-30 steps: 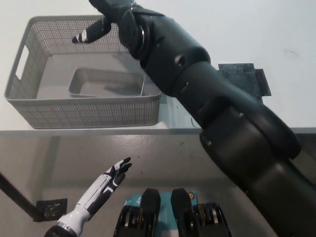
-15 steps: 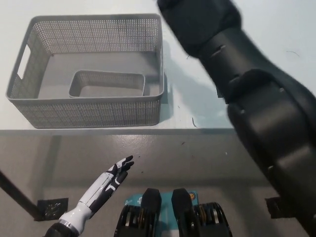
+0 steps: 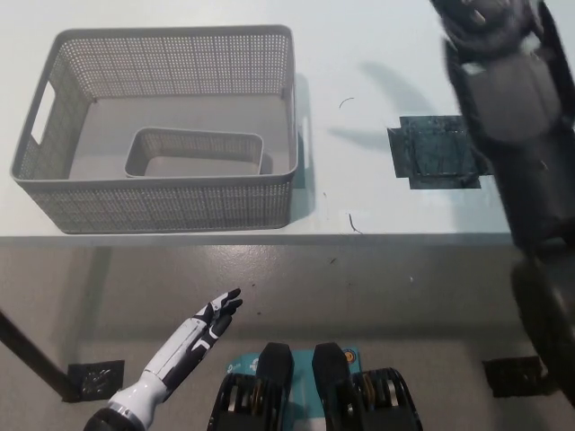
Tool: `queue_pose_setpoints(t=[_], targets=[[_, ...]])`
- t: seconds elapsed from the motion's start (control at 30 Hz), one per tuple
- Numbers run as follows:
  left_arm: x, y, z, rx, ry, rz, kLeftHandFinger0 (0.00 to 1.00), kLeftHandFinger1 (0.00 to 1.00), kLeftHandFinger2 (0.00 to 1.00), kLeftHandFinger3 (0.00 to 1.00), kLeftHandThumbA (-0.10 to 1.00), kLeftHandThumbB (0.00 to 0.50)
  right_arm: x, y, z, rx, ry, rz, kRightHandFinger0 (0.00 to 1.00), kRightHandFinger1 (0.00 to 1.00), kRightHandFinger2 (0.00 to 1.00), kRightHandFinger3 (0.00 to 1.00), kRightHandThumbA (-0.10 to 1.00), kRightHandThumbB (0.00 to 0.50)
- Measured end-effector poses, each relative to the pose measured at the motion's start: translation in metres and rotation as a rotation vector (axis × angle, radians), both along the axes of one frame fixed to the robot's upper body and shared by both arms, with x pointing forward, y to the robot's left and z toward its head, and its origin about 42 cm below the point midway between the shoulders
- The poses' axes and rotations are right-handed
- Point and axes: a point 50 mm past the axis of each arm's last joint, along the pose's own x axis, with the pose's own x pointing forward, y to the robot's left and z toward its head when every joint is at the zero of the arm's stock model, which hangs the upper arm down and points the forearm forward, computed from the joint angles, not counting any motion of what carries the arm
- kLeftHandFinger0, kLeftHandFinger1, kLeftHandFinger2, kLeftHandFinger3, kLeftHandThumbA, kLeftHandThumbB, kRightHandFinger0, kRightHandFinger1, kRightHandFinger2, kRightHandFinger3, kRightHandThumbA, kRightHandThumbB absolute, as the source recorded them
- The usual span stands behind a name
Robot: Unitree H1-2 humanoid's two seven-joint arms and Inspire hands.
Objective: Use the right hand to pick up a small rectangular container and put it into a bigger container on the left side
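**Two nested baskets, both hands away from them**

One hand is nearest the viewer: the white left hand (image 3: 208,325), low at the lower left and below the table's front edge, fingers stretched out and slightly apart, holding nothing. It rests over the grey floor, with a dark square patch (image 3: 93,380) on the floor just to its left.

Beyond and above that hand runs the pale table (image 3: 377,211). On it, straight up from the left hand, stands the bigger container (image 3: 162,208), a grey perforated basket with a cut-out handle in its left wall. The small rectangular container (image 3: 194,153) sits upright inside it, on its floor, close to the front wall and toward the right half, open side up.

The black right arm (image 3: 521,135) comes in along the right edge and reaches up toward the top right corner. The right hand itself is cut off by the picture's top edge, so whether it is open or closed cannot be told. The small container lies well to the left of that arm and apart from it, with bare tabletop between. A dark square of tape (image 3: 435,153) lies on the table just beside the arm, on its left side.
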Motion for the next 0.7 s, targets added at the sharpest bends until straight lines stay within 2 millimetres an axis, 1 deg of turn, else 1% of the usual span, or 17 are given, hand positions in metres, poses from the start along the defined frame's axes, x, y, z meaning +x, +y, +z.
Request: queue_pose_setpoints(t=[0.03, 0.07, 0.1, 0.13, 0.17, 0.2, 0.23, 0.3, 0.33, 0.4, 0.47, 0.5, 0.53, 0.57, 0.6, 0.63, 0.7], targets=[[0.0, 0.0, 0.0, 0.0, 0.001, 0.0, 1.0, 1.0, 1.0, 1.0, 1.0, 0.31, -0.002, -0.011, -0.013, 0.008, 0.011, -0.016, 1.0, 1.0, 1.0, 1.0, 1.0, 0.416], [0.0, 0.0, -0.001, 0.0, 0.003, 0.001, 1.0, 1.0, 1.0, 1.0, 1.0, 0.309, -0.006, -0.025, -0.03, 0.018, 0.027, -0.036, 1.0, 1.0, 1.0, 1.0, 1.0, 0.476], [0.0, -0.001, -0.001, -0.001, 0.004, 0.001, 1.0, 1.0, 1.0, 1.0, 1.0, 0.306, -0.012, -0.04, -0.053, 0.027, 0.051, -0.059, 1.0, 1.0, 1.0, 1.0, 1.0, 0.498], [0.0, -0.001, -0.001, -0.001, 0.005, 0.001, 1.0, 1.0, 1.0, 1.0, 1.0, 0.304, -0.016, -0.047, -0.065, 0.034, 0.062, -0.071, 1.0, 1.0, 1.0, 1.0, 1.0, 0.5], [0.0, -0.001, -0.002, -0.001, 0.006, 0.001, 1.0, 1.0, 1.0, 1.0, 1.0, 0.304, -0.022, -0.057, -0.084, 0.04, 0.088, -0.086, 1.0, 1.0, 1.0, 1.0, 1.0, 0.5], [0.0, -0.001, -0.002, -0.002, 0.007, 0.001, 1.0, 1.0, 1.0, 1.0, 1.0, 0.304, -0.029, -0.066, -0.102, 0.046, 0.11, -0.1, 1.0, 1.0, 1.0, 1.0, 1.0, 0.481], [0.0, -0.001, -0.002, -0.003, 0.009, 0.002, 1.0, 1.0, 1.0, 1.0, 1.0, 0.303, -0.042, -0.078, -0.128, 0.056, 0.138, -0.118, 1.0, 1.0, 1.0, 1.0, 1.0, 0.483], [0.0, -0.002, -0.002, -0.003, 0.011, 0.002, 1.0, 1.0, 1.0, 1.0, 1.0, 0.31, -0.06, -0.089, -0.16, 0.063, 0.179, -0.136, 1.0, 1.0, 1.0, 1.0, 1.0, 0.437], [0.0, -0.002, -0.003, -0.004, 0.012, 0.002, 1.0, 1.0, 1.0, 1.0, 1.0, 0.311, -0.078, -0.097, -0.186, 0.066, 0.216, -0.149, 1.0, 1.0, 1.0, 1.0, 1.0, 0.445], [0.0, -0.002, -0.004, -0.005, 0.016, 0.003, 1.0, 1.0, 1.0, 1.0, 1.0, 0.311, -0.102, -0.105, -0.218, 0.072, 0.264, -0.164, 1.0, 1.0, 1.0, 1.0, 1.0, 0.493], [-0.001, -0.002, -0.005, -0.004, 0.021, 0.004, 1.0, 1.0, 1.0, 1.0, 1.0, 0.315, -0.137, -0.114, -0.253, 0.083, 0.322, -0.18, 1.0, 1.0, 1.0, 1.0, 1.0, 0.5], [-0.001, -0.002, -0.005, -0.004, 0.022, 0.004, 1.0, 1.0, 1.0, 1.0, 1.0, 0.311, -0.15, -0.117, -0.265, 0.087, 0.346, -0.186, 1.0, 1.0, 1.0, 1.0, 1.0, 0.472], [-0.001, -0.002, -0.006, -0.003, 0.026, 0.005, 1.0, 1.0, 1.0, 1.0, 1.0, 0.311, -0.167, -0.119, -0.276, 0.096, 0.363, -0.189, 1.0, 1.0, 1.0, 1.0, 1.0, 0.391], [-0.001, -0.002, -0.007, -0.003, 0.029, 0.005, 1.0, 1.0, 1.0, 1.0, 1.0, 0.312, -0.187, -0.121, -0.289, 0.103, 0.387, -0.193, 1.0, 1.0, 1.0, 1.0, 1.0, 0.346], [-0.001, -0.002, -0.008, -0.002, 0.033, 0.006, 1.0, 1.0, 1.0, 1.0, 1.0, 0.312, -0.2, -0.122, -0.294, 0.108, 0.391, -0.19, 1.0, 1.0, 1.0, 1.0, 1.0, 0.327], [-0.001, -0.001, -0.009, -0.002, 0.036, 0.007, 1.0, 1.0, 1.0, 1.0, 1.0, 0.311, -0.217, -0.123, -0.301, 0.115, 0.399, -0.187, 1.0, 1.0, 1.0, 1.0, 1.0, 0.327], [-0.001, -0.001, -0.01, 0.0, 0.04, 0.007, 1.0, 1.0, 1.0, 1.0, 1.0, 0.309, -0.249, -0.12, -0.312, 0.139, 0.41, -0.172, 1.0, 1.0, 1.0, 1.0, 1.0, 0.359]])
